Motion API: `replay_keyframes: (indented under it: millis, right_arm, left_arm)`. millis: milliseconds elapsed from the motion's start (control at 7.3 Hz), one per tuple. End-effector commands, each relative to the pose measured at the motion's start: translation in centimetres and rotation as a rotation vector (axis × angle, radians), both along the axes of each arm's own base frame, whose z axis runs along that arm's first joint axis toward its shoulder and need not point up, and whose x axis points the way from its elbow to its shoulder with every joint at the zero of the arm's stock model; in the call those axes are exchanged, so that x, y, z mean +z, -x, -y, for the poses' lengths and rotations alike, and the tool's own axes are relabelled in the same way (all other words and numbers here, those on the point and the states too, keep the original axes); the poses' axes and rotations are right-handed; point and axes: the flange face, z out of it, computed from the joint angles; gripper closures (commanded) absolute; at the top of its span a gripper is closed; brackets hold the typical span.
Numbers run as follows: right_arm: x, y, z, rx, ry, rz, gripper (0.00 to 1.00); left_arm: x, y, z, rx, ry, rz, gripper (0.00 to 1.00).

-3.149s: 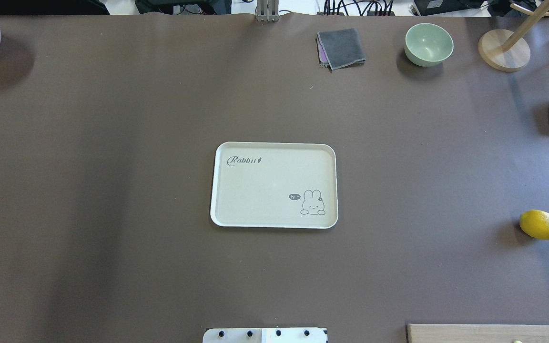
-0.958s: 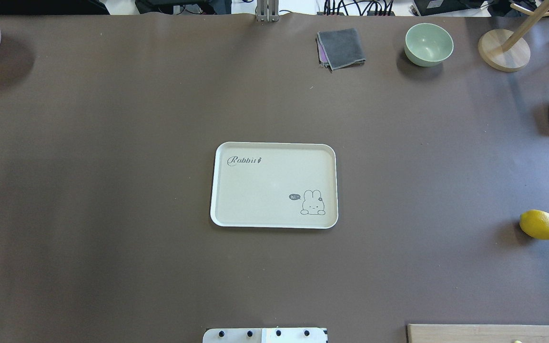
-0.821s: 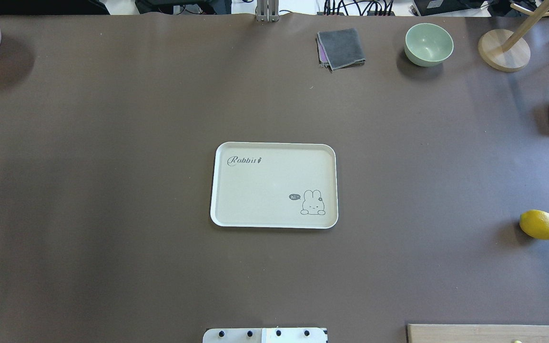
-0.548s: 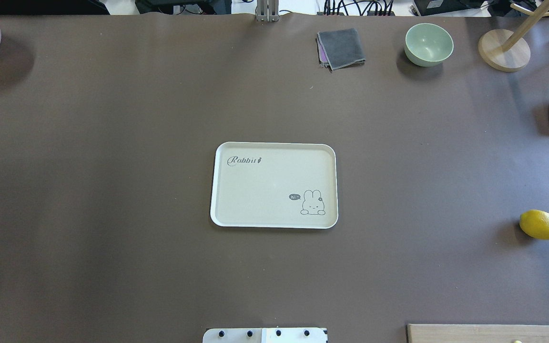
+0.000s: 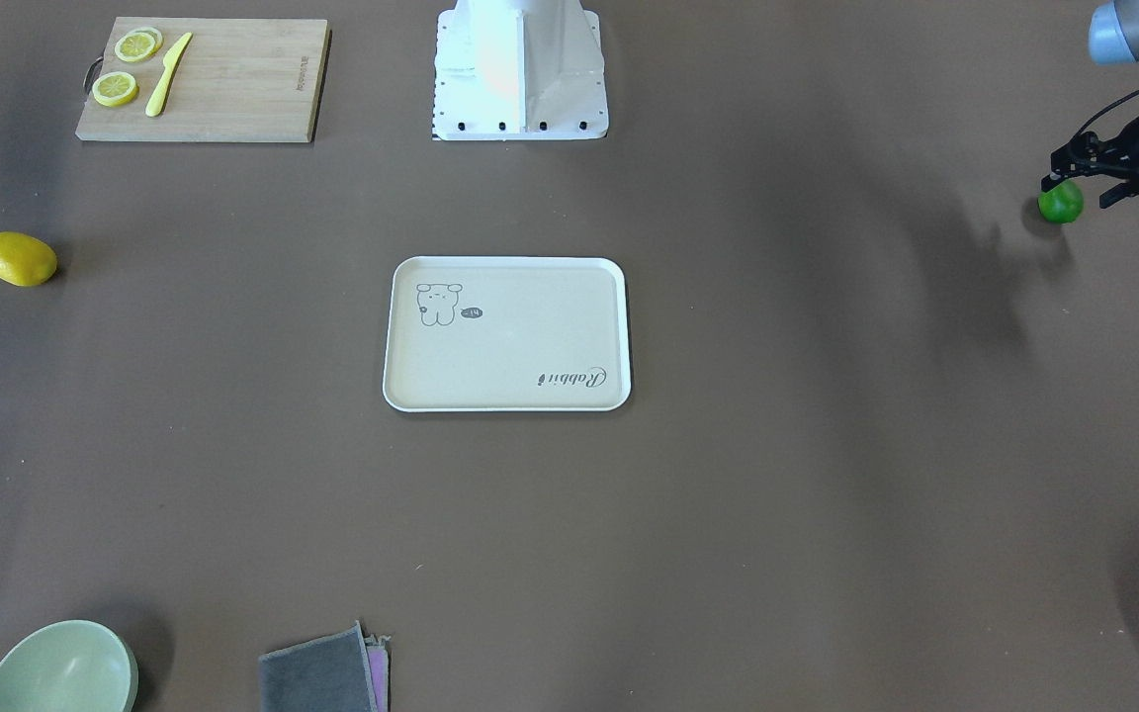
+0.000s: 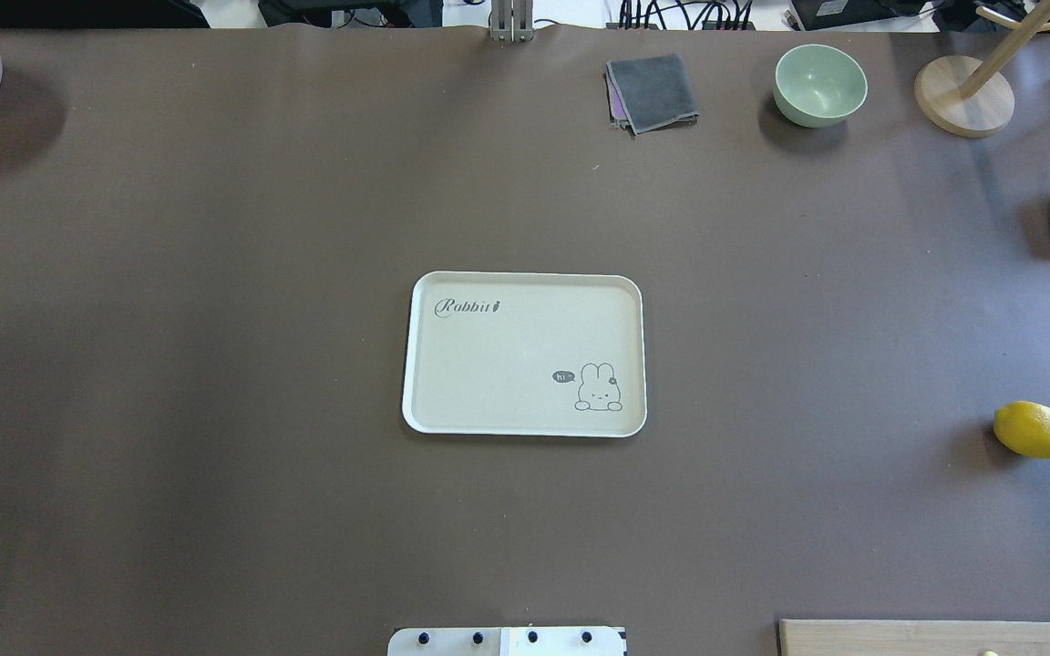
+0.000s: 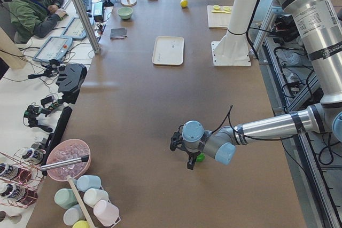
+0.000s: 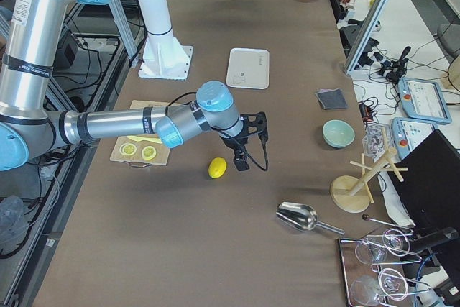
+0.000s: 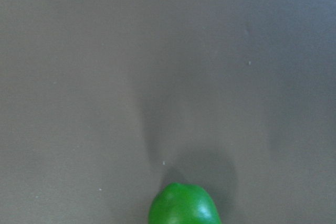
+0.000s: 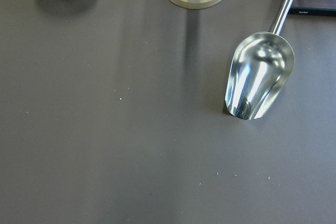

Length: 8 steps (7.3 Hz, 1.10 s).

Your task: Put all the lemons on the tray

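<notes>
The brown table (image 6: pixel 215 273) carries the cream tray (image 6: pixel 408 355) at its centre, and both lemons lie on the table well apart from it. The left gripper (image 5: pixel 1076 188) hangs with fingers spread just over the green lemon (image 5: pixel 1061 204) at the table's left end. The right gripper (image 8: pixel 244 152) hovers just beside the yellow lemon (image 6: pixel 1034 429); it is spread.

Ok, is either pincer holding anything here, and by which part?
Nothing looks held. The green lemon lies on the table by the left pincer, not yet gripped; the yellow lemon lies apart from the right pincer.
</notes>
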Motion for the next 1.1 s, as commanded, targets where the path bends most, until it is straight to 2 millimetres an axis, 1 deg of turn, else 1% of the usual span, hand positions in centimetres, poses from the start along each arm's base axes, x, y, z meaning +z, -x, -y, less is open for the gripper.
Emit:
replay_keyframes:
  millis: [0,137,274,411,548,685,821,958]
  right_arm:
    - [-0.1,0.0,0.0,-0.001,-0.007,0.002,0.00]
    - [-0.1,0.0,0.0,-0.001,-0.009,0.000,0.00]
    - [-0.1,0.0,0.0,-0.001,-0.010,0.000,0.00]
    - [-0.1,0.0,0.0,-0.001,-0.010,0.000,0.00]
    - [-0.1,0.0,0.0,-0.001,-0.010,0.000,0.00]
    - [-0.1,0.0,0.0,-0.002,-0.010,0.000,0.00]
    - [0.0,0.0,0.0,0.000,-0.007,0.000,0.00]
    - [0.0,0.0,0.0,0.001,-0.006,0.000,0.00]
  left_arm:
    - [3.5,0.4,-1.7,0.008,0.008,-0.001,0.01]
    - [3.4,0.2,-1.7,0.014,0.004,-0.006,0.01]
    - [2.8,-0.7,-0.6,0.013,-0.002,-0.016,0.02]
    - [2.2,-1.8,0.0,0.009,0.005,-0.024,0.03]
    - [2.0,-2.0,0.2,0.011,-0.004,-0.029,0.08]
    - [1.9,-2.1,0.2,0.013,-0.006,-0.032,0.27]
    - [1.9,-2.1,0.2,0.014,-0.006,-0.034,0.69]
    - [1.5,-2.1,0.1,0.013,-0.033,-0.054,0.96]
